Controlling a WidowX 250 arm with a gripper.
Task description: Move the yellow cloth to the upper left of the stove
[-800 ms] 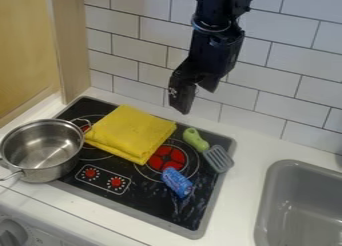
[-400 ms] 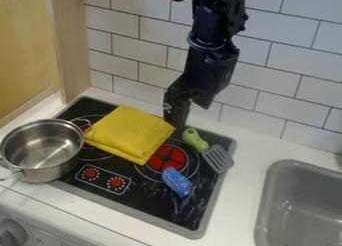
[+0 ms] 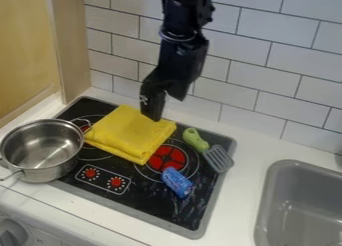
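Black gripper (image 3: 165, 108), fingers parted and empty, hangs over the back edge of a folded yellow cloth (image 3: 129, 133) on the stove (image 3: 145, 197). Best to pinch several layers firmly, then ease them back-left, clear of the steel pot (image 3: 47, 172).

The yellow cloth (image 3: 123, 135) is folded into a thick, roughly square pad, layers visible at its near edge. It lies flat across the rear of the stove (image 3: 148, 192), left of centre, its far edge along the grey rim. The stove has a black top, red burners and two red dials.
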